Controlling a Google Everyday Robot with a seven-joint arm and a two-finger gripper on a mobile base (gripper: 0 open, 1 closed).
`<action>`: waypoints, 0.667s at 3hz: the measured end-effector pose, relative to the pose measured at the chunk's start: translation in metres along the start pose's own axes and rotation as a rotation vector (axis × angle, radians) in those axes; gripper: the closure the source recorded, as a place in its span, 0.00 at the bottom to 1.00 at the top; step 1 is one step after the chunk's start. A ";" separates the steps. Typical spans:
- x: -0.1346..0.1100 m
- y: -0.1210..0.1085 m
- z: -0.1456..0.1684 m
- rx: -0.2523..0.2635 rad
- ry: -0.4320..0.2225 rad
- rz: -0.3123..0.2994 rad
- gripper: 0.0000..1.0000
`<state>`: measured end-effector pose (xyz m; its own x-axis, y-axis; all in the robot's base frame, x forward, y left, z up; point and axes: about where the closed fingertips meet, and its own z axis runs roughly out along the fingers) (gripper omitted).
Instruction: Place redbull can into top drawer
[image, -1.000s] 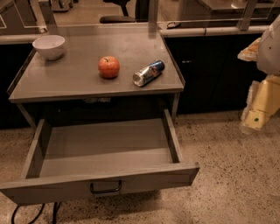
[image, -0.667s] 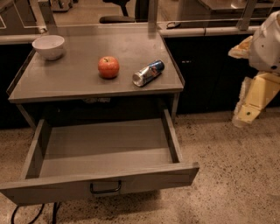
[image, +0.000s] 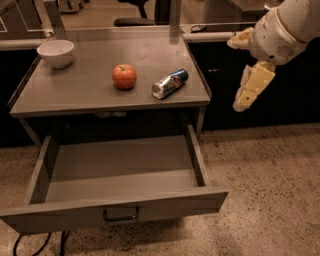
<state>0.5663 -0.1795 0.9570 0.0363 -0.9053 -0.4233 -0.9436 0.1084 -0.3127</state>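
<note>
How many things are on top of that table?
3: white bowl back left, apple in the middle, redbull can lying beside it. The hand hangs right of the table.

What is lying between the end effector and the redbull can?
Nothing: in the camera view the end effector hangs right of the table, off its edge, and only bare tabletop separates it from the redbull can.

The slim silver-and-blue metal redbull can (image: 170, 83) is being shown lying on its side at the tabletop's (image: 75, 95) right. The wide grey wooden top drawer (image: 165, 210) is being shown pulled open below. The gripper (image: 248, 82) is being held apart, further right.
</note>
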 end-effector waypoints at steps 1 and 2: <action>-0.017 -0.037 0.028 -0.016 0.031 -0.049 0.00; -0.032 -0.065 0.066 -0.062 0.109 -0.090 0.00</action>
<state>0.6478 -0.1307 0.9349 0.0887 -0.9499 -0.2997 -0.9568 0.0024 -0.2908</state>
